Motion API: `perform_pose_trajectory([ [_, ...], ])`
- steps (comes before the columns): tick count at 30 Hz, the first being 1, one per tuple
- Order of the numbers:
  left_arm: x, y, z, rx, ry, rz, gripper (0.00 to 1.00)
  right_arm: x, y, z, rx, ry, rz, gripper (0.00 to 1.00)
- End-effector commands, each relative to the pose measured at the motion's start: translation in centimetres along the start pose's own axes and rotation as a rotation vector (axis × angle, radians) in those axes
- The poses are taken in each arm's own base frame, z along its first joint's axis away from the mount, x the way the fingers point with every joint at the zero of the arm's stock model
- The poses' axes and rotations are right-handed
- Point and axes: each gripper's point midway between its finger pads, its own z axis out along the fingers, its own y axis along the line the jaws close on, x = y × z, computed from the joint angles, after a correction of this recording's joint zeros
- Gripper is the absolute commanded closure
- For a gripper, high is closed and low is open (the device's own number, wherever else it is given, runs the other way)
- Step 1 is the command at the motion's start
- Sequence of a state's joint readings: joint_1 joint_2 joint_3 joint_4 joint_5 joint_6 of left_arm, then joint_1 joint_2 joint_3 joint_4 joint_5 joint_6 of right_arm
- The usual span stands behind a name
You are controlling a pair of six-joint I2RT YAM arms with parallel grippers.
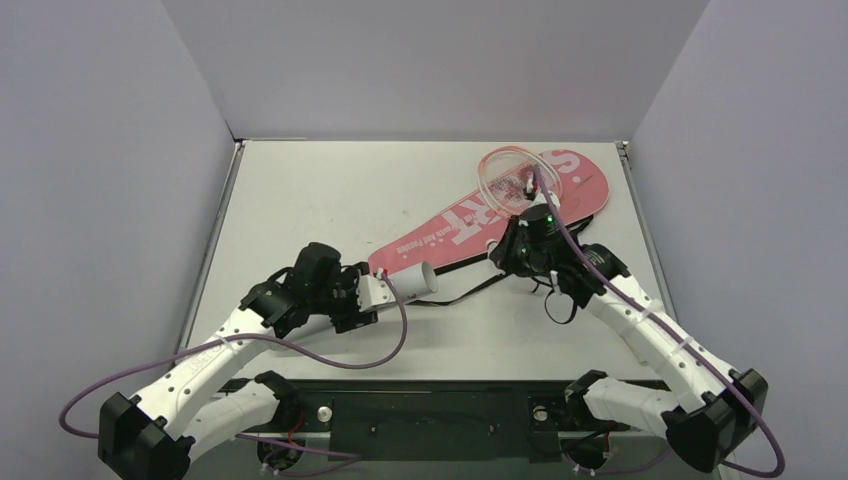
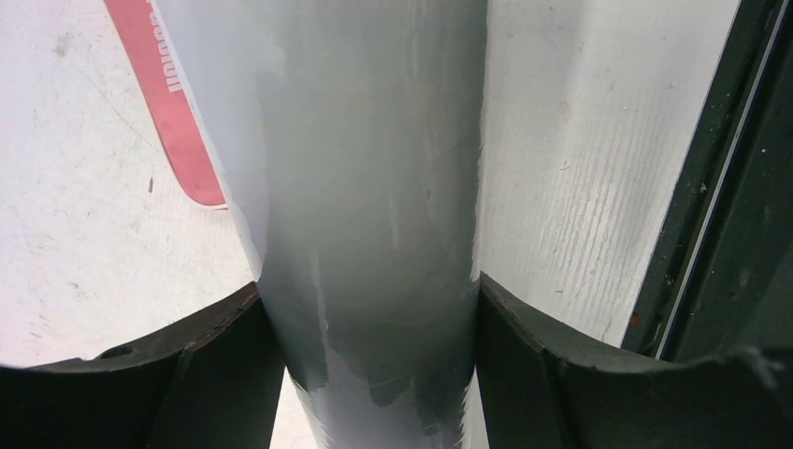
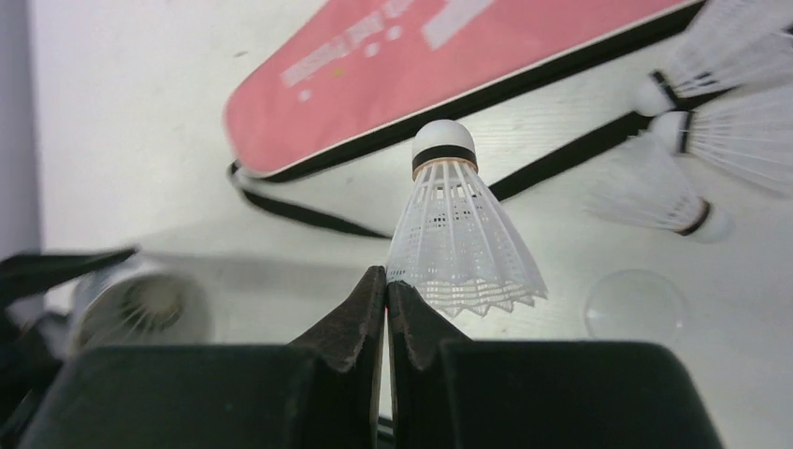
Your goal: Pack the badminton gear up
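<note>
My left gripper holds the long white tube, which lies low with its open end pointing right. In the left wrist view the tube fills the gap between both fingers. My right gripper is shut, pinching the skirt edge of a white shuttlecock whose cork points away. The tube's open end shows at lower left, with something white inside. The pink SPORT cover lies behind, a racket head on it. Loose shuttlecocks lie at right.
The cover's black strap trails across the table between cover and tube. A clear round lid lies on the table near the loose shuttlecocks. The table's dark near edge runs close beside the tube.
</note>
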State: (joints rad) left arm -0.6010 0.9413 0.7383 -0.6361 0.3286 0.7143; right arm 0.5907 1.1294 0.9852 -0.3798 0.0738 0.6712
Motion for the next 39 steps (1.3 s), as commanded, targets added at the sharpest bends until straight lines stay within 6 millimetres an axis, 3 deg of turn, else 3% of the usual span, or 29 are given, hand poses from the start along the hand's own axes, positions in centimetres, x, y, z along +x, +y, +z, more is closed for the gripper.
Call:
perform_pose_trajectory([
  [1, -1.4, 0.9, 0.1, -0.034, -0.059, 0.043, 0.79, 1.4, 5.7, -5.8, -0.367, 0.133, -0.116, 1.0],
  [7, -2.1, 1.0, -0.1, -0.04, -0.1, 0.09, 0.8, 2.3, 9.6, -11.1, -0.654, 0.235, -0.198, 1.0],
  [11, -2.7, 0.9, -0.4, -0.042, -0.134, 0.127, 0.8, 3.1, 10.6, -12.8, -0.747, 0.272, -0.244, 1.0],
  [20, -3.7, 0.9, -0.7, -0.047, -0.184, 0.181, 0.8, 6.4, 12.5, -12.9, -0.802, 0.403, -0.344, 1.0],
  [28, -4.1, -0.8, -1.2, 0.032, -0.219, 0.259, 0.81, 6.2, 13.6, -13.1, -0.831, 0.415, -0.373, 1.0],
  [34, -4.8, -1.3, -1.7, 0.041, -0.264, 0.278, 0.81, 6.3, 14.3, -12.7, -0.843, 0.429, -0.372, 0.93],
  [39, -5.5, -1.3, -2.2, 0.049, -0.278, 0.267, 0.82, 6.1, 14.4, -12.6, -0.848, 0.408, -0.367, 0.74],
])
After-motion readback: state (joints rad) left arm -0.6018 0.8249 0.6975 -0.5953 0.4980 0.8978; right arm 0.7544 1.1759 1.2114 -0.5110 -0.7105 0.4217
